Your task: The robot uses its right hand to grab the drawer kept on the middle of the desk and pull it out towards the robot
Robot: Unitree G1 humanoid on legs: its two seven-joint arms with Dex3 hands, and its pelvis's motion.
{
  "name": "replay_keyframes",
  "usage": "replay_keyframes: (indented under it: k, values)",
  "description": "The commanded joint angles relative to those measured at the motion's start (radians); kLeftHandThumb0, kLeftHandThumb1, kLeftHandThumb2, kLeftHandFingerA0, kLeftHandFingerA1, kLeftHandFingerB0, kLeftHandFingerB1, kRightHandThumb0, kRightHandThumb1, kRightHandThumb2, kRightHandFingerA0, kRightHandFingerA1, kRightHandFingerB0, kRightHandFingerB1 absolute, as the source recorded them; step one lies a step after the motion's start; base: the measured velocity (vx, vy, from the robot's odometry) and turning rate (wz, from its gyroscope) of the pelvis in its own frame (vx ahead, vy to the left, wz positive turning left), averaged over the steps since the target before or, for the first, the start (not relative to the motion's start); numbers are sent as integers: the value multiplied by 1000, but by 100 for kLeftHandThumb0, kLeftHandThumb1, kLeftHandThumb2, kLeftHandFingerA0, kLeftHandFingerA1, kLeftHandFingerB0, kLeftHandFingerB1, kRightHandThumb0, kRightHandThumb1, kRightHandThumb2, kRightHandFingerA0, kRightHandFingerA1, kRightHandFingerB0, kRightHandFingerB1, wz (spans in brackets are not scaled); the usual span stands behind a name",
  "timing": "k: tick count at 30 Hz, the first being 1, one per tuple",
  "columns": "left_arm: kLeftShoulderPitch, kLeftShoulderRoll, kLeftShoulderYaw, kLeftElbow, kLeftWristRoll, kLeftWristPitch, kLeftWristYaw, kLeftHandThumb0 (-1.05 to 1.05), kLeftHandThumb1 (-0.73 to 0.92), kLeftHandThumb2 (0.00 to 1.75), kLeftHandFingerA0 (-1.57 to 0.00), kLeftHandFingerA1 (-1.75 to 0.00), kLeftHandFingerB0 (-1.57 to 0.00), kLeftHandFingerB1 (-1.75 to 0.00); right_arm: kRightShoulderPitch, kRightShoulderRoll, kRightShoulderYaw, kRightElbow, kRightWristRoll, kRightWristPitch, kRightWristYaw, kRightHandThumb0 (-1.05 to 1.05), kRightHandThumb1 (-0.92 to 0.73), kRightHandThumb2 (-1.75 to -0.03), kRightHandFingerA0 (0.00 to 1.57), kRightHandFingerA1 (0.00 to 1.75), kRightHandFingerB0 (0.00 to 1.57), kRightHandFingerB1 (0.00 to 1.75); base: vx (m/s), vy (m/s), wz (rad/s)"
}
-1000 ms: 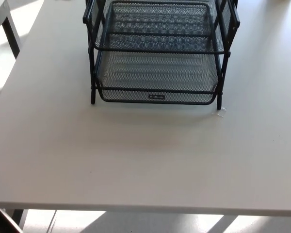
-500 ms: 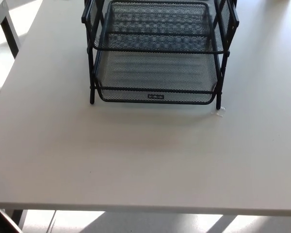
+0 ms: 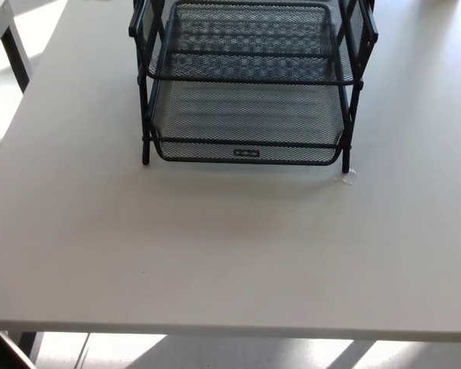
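Nothing on the desk has truly moved since the earlier pictures — the whole view has only drifted a little, so the camera shifted, not the things.

The white desk (image 3: 215,254) fills most of the head view. On its far middle stands the black mesh rack (image 3: 146,92), and the lower drawer (image 3: 246,119) sits pushed back inside it, its front rim level with the rack's front legs. A small pale scrap (image 3: 349,178) lies just beside the right leg.

Neither hand shows, so their fingers cannot be told. By my judgement the pull has not begun — the right hand must first reach that front rim.
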Motion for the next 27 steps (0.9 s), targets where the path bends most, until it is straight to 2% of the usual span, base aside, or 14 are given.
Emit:
replay_keyframes:
  k: [1, 2, 3, 4, 5, 9, 11, 13, 14, 15, 16, 17, 20, 27]
  values:
    - [-1, 10, 11, 1, 3, -22, -24, -30, 57, 57, -79, -86, -79, -59, 28, -37, -64, -96, 5, 24, -10, -67, -48, -82, 26, 63, 12, 42, 0, 0, 0]
    - [-1, 9, 11, 2, 2, -24, -24, -30, 57, 56, -80, -86, -80, -59, 30, -36, -80, -125, 2, 27, -22, -64, -60, -58, 30, 68, 20, 30, 0, 0, 0]
    - [-1, 8, 12, 3, 1, -25, -22, -30, 57, 56, -80, -86, -80, -59, 31, -37, -91, -147, -6, 25, -35, -64, -60, -58, 30, 68, 20, 30, 0, 0, 0]
    - [-2, 9, 12, 5, 6, -29, -19, -30, 56, 57, -80, -86, -81, -59, 29, -36, -107, -173, -8, 25, -37, -67, -48, -81, 25, 63, 13, 41, 0, 0, 0]
    - [-1, 7, 12, 5, 6, -27, -19, -30, 56, 57, -80, -86, -81, -60, 22, -43, -109, -182, -16, 13, -48, -67, -47, -81, 30, 66, 15, 41, 0, 0, 0]
    - [-6, 4, 13, 13, 3, -30, -18, -30, 56, 57, -80, -88, -82, -62, -4, -42, -157, -300, -33, -10, -73, -68, -45, -80, 18, 61, 15, 47, 0, 0, 0]
    - [-3, 6, 14, 9, 6, -25, -23, -31, 56, 57, -80, -88, -81, -61, -14, -48, -157, -325, -50, -15, -74, -73, -46, -83, 20, 64, 10, 50, 0, 0, 0]
    - [-4, 9, 18, 7, 3, -26, -27, -29, 56, 57, -80, -88, -82, -62, -47, -55, -152, -385, -67, -15, -68, -88, -53, -90, 9, 73, 8, 55, 0, 0, 0]
    - [-6, 12, 19, 5, 4, -19, -30, -29, 56, 57, -80, -87, -81, -61, -52, -50, -158, -442, -64, 20, -37, -43, -28, -95, 4, 59, 6, 57, 0, 0, 0]
    - [-5, 12, 20, 1, 5, -12, -33, -30, 56, 57, -80, -87, -81, -61, -63, -46, -157, -493, -70, 53, -20, -43, -29, -95, 3, 58, 5, 56, 0, 0, 0]
    - [-9, 12, 19, 12, 4, -31, -28, -29, 55, 57, -81, -87, -82, -61, -77, -36, -153, -535, -82, 62, -26, -83, -50, -88, 14, 75, 9, 55, 0, 0, 0]
    - [-11, 13, 19, 17, 5, -39, -25, -29, 55, 57, -81, -87, -82, -61, -79, -29, -153, -548, -86, 64, -30, -83, -50, -88, 14, 75, 9, 55, 0, 0, 0]
    - [-12, 12, 20, 20, 4, -41, -25, -29, 55, 57, -82, -87, -82, -61, -156, 2, -84, -681, -136, 132, -10, -71, -45, -81, 22, 56, 20, 46, 0, 0, 0]
    - [-11, 14, 22, 14, 6, -35, -32, -28, 55, 57, -81, -87, -82, -62, -226, 40, 4, -858, -165, 176, 66, -66, -45, -78, 23, 47, 20, 42, 0, 0, 0]
